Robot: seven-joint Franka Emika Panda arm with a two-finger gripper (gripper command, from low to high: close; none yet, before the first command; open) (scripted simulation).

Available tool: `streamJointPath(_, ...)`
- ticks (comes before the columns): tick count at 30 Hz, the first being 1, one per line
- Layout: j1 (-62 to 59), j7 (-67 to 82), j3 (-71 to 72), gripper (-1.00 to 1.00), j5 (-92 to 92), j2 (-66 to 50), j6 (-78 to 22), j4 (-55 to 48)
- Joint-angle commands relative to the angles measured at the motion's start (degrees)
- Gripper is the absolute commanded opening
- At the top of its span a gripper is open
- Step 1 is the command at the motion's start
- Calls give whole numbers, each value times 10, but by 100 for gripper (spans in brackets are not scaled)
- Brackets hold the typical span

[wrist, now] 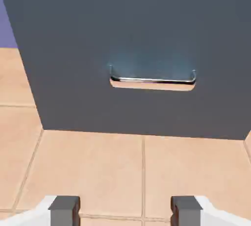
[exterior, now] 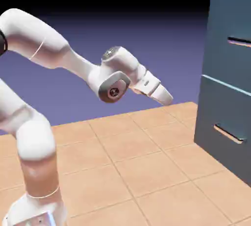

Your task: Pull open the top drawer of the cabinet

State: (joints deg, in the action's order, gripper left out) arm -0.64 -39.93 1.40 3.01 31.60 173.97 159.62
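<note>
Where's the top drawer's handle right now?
In the exterior view, the top drawer's handle is at the right edge, on the cabinet's upper panel, above the pale seam and higher than the lower drawer's handle.

Exterior view: standing off to one side, level-ish, taking in my arm (exterior: 125, 68) and the cabinet (exterior: 225, 78); hand view: close in, looking down along my hand (wrist: 125, 211) at the cabinet's lower front and tiled floor (wrist: 93, 171), both shared.

slate-blue cabinet (exterior: 228, 63), white arm (exterior: 46, 38), tan floor (exterior: 112, 171) (pale grid lines), blue-violet backdrop (exterior: 166, 43)
</note>
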Motion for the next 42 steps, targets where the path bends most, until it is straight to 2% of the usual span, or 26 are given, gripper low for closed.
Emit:
streamJointPath(1, -11, 21, 12, 0, 25, -9, 0, -11)
streamJointPath(42, -462, 881, 488, 0, 1047, -369, -12, -480)
